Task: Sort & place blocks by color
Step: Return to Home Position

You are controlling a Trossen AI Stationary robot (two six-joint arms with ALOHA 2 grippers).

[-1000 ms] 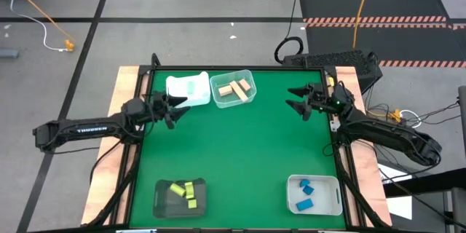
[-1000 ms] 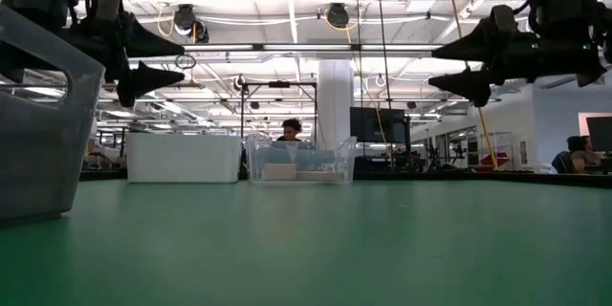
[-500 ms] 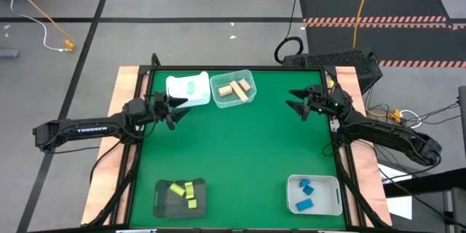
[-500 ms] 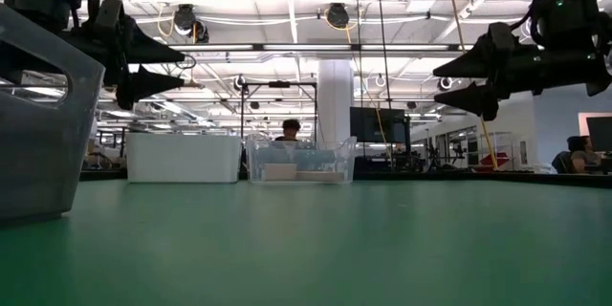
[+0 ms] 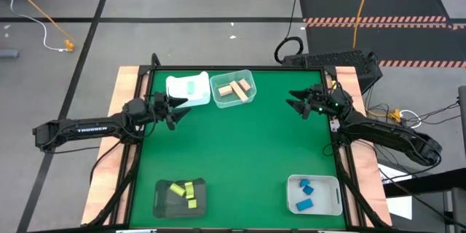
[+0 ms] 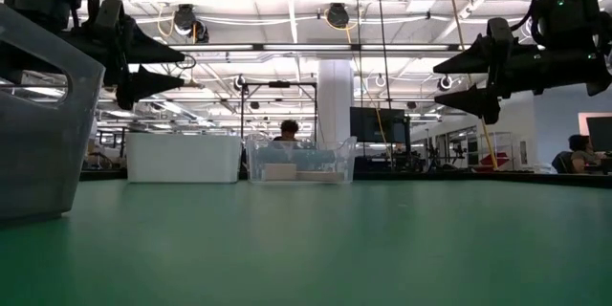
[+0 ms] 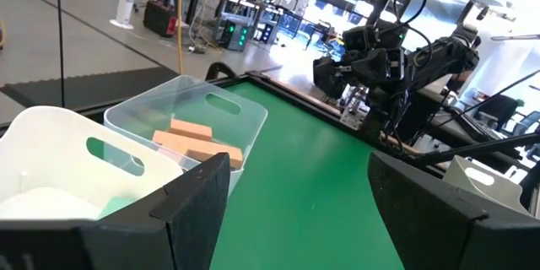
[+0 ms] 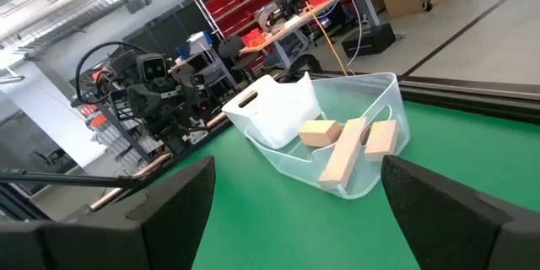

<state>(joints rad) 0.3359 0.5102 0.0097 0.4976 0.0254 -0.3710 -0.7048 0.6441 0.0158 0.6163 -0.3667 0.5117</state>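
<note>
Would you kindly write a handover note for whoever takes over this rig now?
Left gripper: open, empty, by the white bin.
Right gripper: open, empty, over the table's right side.
Mint blocks in the white bin, tan blocks in the clear bin, yellow-green blocks in the dark bin, blue blocks in the pale bin.
Done: no loose block shows on the table.
Left: probably just parking the arms.

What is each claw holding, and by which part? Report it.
Nothing is held. The left claw and the right claw both hang open and empty above the table.
</note>
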